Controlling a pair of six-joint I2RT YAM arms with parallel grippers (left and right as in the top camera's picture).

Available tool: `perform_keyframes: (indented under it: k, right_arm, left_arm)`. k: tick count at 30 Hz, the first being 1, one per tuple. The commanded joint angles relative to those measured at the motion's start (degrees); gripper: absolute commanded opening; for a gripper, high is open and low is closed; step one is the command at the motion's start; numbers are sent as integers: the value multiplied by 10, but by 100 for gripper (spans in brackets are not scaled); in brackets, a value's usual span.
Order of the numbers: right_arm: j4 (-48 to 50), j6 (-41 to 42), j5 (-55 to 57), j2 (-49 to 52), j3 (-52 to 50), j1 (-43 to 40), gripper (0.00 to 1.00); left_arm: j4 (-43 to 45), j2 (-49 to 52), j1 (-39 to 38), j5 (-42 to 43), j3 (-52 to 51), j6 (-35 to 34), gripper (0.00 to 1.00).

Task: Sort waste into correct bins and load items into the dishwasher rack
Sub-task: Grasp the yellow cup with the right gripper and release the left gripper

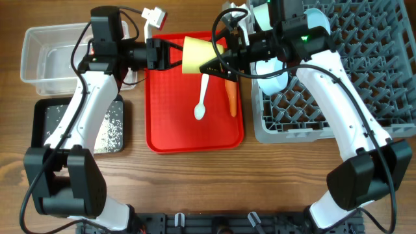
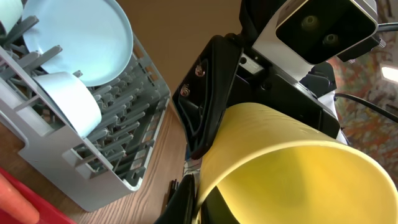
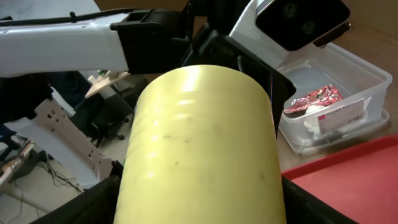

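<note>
Yellow cup (image 1: 198,55) is hanging sideways above the far end of the red tray (image 1: 169,123). We are clamping its body in the right gripper (image 1: 216,60). We are meeting its rim with the left gripper (image 1: 177,55), but cannot tell whether that one is pinching. A red printed wrapper (image 3: 314,99) is lying in the clear tub (image 3: 351,68), its print too small to read. A wooden table (image 1: 195,175) is carrying everything.

i see the yellow cup (image 1: 197,55) lifted on its side over the red tray's (image 1: 169,123) far end. the white spoon (image 1: 202,101) and orange carrot (image 1: 233,97) lie near each other on that tray. the plate (image 2: 81,37) and a pale bowl (image 2: 65,99) stand in the grey rack (image 1: 364,58). the red wrapper (image 3: 314,98) sits in the clear tub (image 1: 52,55), and rice (image 1: 110,130) dots the black tray (image 1: 45,120).
</note>
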Motion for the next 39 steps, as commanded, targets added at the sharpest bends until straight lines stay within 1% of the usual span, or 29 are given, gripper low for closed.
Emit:
perform_keyframes:
  k: [1,6,9,12,18,20,24,28,32,39]
  right_arm:
    - [-4,-13,5,3,1,5,78]
    - [4,-13,-3,3,1,5,78]
    - [17,-12,-36,3,1,-5,77]
    - [56,7,-85,3,1,-26,77]
    - [170,92,-128,3,1,-56,77]
    - [198,109,-129,3,1,-56,77]
    - [207,104,-129,3,1,-55,77]
    - [204,104,-124,3,1,-54,77]
    - [191,89,-118,5,1,-43,77]
    - [191,90,-118,6,1,-31,76]
  left_arm:
    - [2,-12,-3,2,8,2,4]
    - [3,-12,-3,2,8,-2,4]
    - [22,-12,-2,1,8,-33,4]
    - [73,-12,-3,1,8,-97,4]
    - [200,-12,-5,-10,8,-247,4]
    - [225,-12,-6,-19,8,-278,4]
    - [259,-12,-6,-40,8,-332,4]
    - [283,-12,-10,-47,8,-360,4]
    - [328,-12,-19,-49,8,-391,4]
    - [337,-12,-32,-51,8,-393,4]
